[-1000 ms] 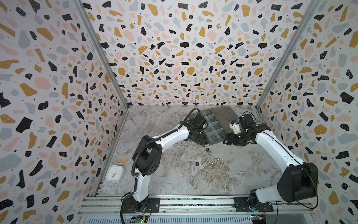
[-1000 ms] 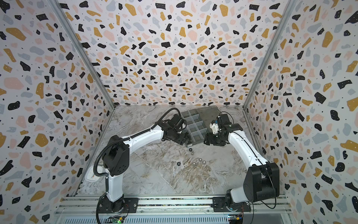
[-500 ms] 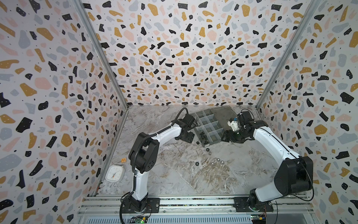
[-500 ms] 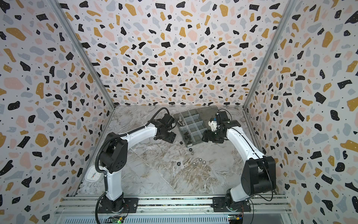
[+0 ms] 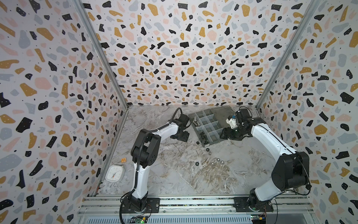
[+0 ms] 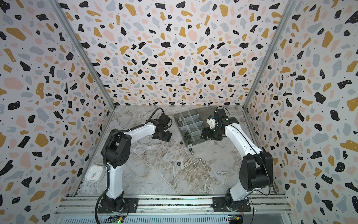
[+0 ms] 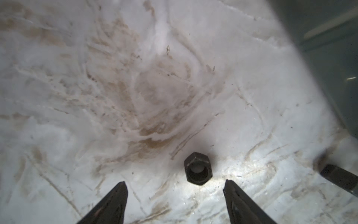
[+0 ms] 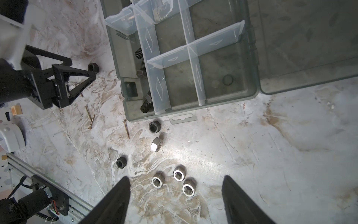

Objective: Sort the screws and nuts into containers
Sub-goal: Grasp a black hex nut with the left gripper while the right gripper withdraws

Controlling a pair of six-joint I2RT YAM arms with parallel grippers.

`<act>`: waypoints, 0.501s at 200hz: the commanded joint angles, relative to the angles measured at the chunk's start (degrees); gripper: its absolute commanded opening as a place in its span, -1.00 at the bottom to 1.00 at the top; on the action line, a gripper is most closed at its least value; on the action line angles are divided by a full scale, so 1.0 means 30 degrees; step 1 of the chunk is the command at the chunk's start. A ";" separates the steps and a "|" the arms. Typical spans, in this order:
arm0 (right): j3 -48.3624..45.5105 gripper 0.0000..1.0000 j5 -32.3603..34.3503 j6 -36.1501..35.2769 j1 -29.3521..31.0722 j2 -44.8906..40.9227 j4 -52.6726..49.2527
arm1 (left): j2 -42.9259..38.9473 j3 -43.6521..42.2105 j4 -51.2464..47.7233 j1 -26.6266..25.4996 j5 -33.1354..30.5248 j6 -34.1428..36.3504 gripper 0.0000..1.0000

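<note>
Terrazzo-patterned walls (image 5: 174,48) enclose a marble-look table (image 5: 174,180). Toward the back sits the smoky organiser box (image 5: 213,142). Its long axis runs far to near, skewed a little rightward, and its lid (image 5: 222,114) lies open flat along its right side. The left gripper (image 5: 182,136) is low over the table just left of the box, fingers spread and empty. A black nut (image 7: 198,169) lies flat, hole up, just ahead of its tips. The right gripper (image 5: 225,134) hangs at the box's near right corner, also spread and empty. Black screws (image 8: 146,102) lie in the near left compartment (image 8: 159,93), roughly along the box's length; the nearest points its shaft end at the near wall. Three silver nuts (image 8: 178,175) lie flat on the table in front of the box.
</note>
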 commanded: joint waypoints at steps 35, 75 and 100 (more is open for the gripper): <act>0.1117 0.53 0.0125 -0.0086 0.0121 0.0184 -0.0695 | 0.0754 0.0906 0.0423 0.0227 0.0657 0.0056 0.47; 0.1511 0.53 0.0131 -0.0081 0.0121 0.0554 -0.0776 | 0.1194 0.1336 0.0156 0.0259 0.1013 0.0159 0.19; 0.1764 0.53 0.0143 -0.0154 0.0121 0.0862 -0.0840 | 0.1240 0.1361 0.0072 0.0260 0.1188 0.0144 0.08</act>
